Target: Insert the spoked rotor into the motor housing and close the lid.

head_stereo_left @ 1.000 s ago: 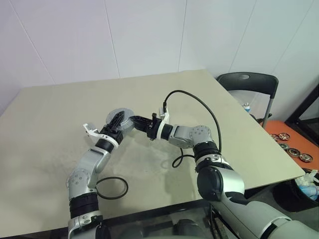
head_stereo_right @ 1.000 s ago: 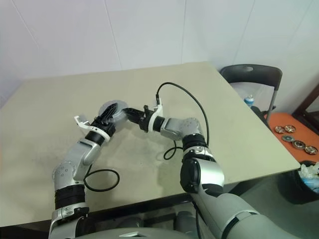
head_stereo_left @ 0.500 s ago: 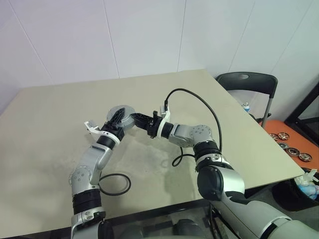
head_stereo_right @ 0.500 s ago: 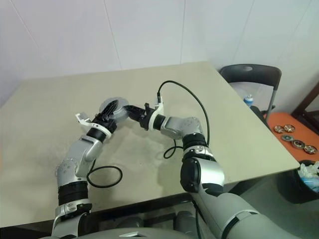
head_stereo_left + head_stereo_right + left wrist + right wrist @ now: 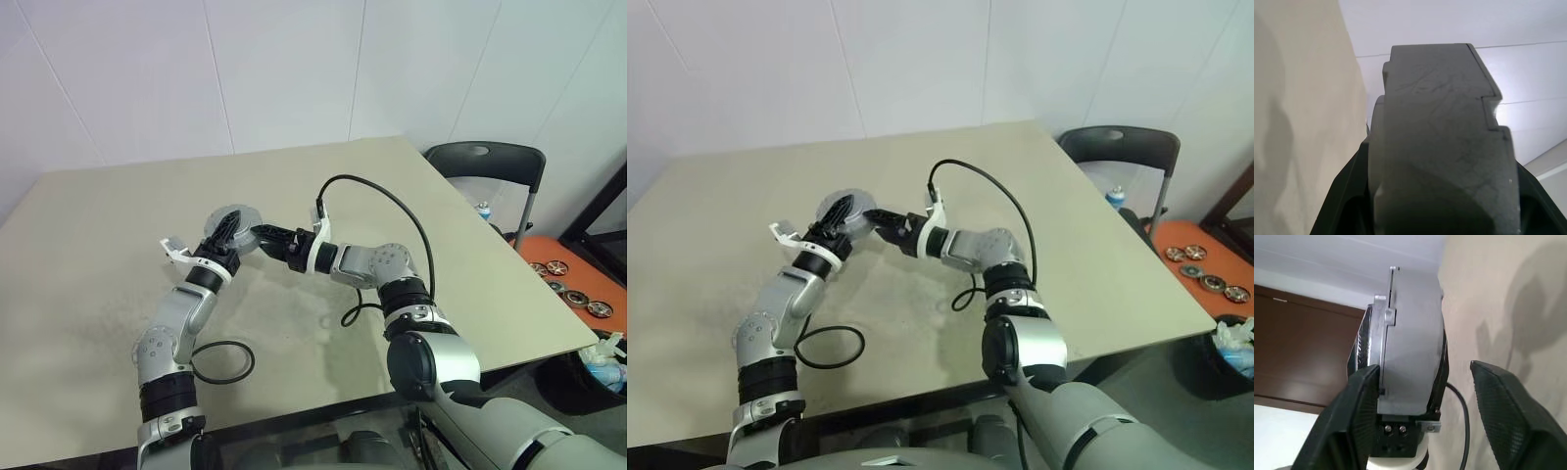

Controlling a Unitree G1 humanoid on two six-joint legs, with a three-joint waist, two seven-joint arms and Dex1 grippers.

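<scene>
My left gripper [image 5: 226, 229] is shut on the motor housing [image 5: 1415, 333], holding this squat silver-grey round part above the middle of the table [image 5: 108, 215]. The lid [image 5: 235, 216], a flat grey disc with a dark centre, lies against the housing's face and shows as a thin plate [image 5: 1391, 289] edge-on. My right gripper [image 5: 257, 233] reaches in from the right. It is open, with one finger on either side of the housing and the far finger [image 5: 1503, 411] well apart from it. The grey housing side [image 5: 1440, 147] fills the space between the left fingers. The spoked rotor is hidden.
A thin black loop [image 5: 223, 360] of cable hangs from my left arm. A black cable [image 5: 387, 201] arcs over my right forearm. Right of the table stand a black chair [image 5: 485, 160] and an orange tray [image 5: 573, 284] with round parts.
My right gripper's fingers have spread apart from the round part's edge. The left gripper keeps its hold in the same place.
</scene>
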